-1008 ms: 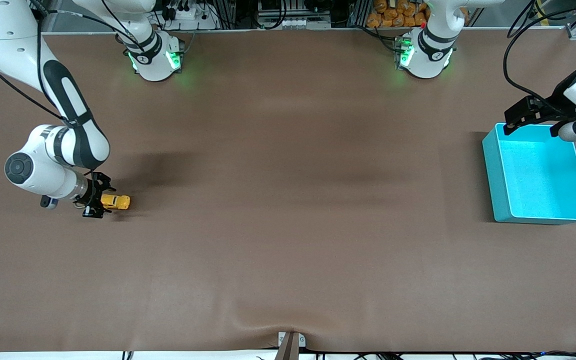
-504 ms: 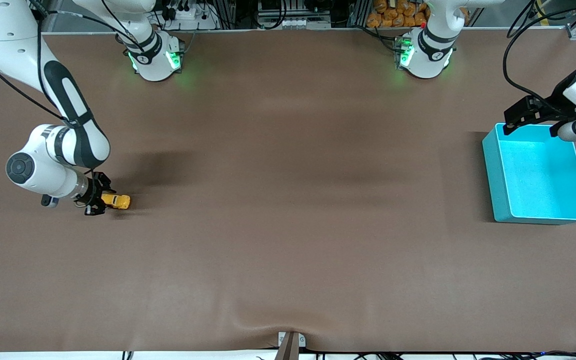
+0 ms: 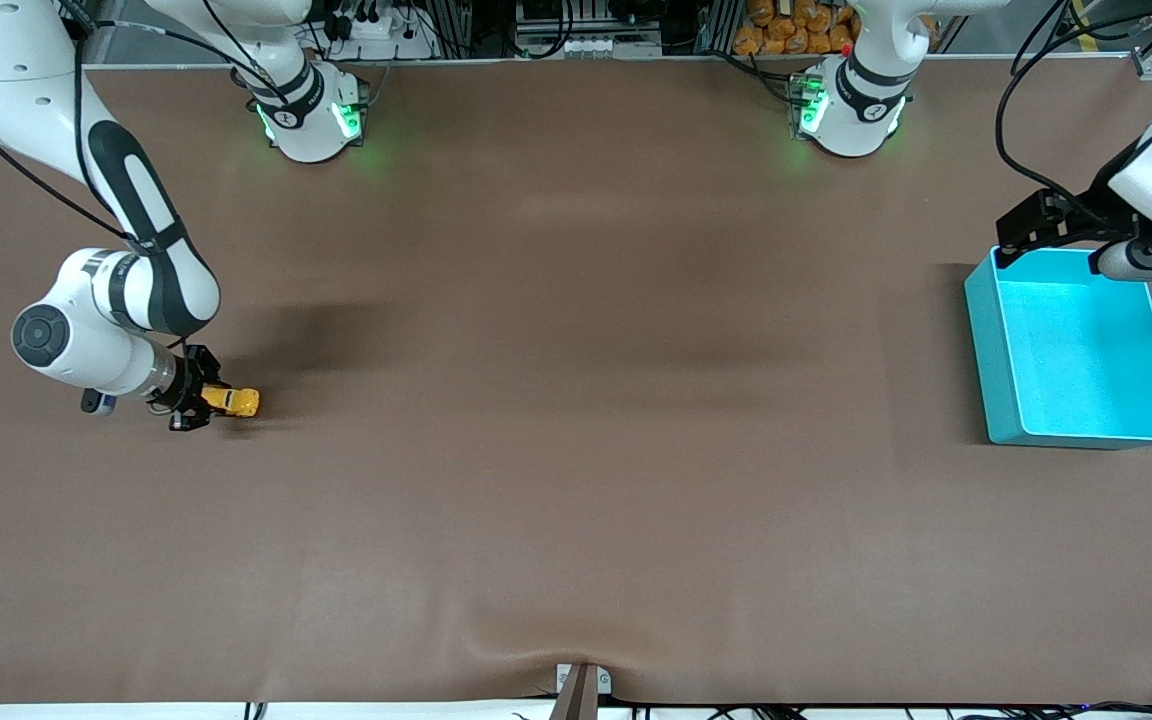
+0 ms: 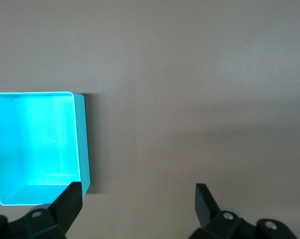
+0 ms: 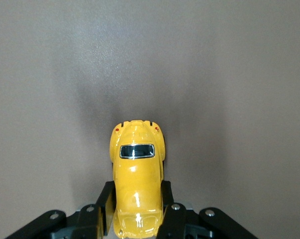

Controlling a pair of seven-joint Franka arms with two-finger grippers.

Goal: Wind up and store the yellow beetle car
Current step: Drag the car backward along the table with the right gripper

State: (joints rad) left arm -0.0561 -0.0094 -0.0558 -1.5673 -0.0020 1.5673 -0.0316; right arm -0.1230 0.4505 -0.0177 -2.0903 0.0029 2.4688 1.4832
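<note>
From the front view, the yellow beetle car sits on the brown tabletop at the right arm's end, and the right end effector is down at the car's end, its fingers pinching the body. At the left arm's end of the tabletop the teal bin stands with nothing in it, well apart from the car, and the left end effector hangs over the bin's rim on the side toward the robots' bases; that arm waits. In the left wrist view the left end effector's fingers are spread wide with nothing between them, the bin below. In the right wrist view the right end effector's fingers press against both flanks of the car, whose wheels appear to rest on the tabletop. By my reading the grasp is just made; winding the car, most likely by dragging it along the tabletop, and carrying it to the bin remain to be done.
</note>
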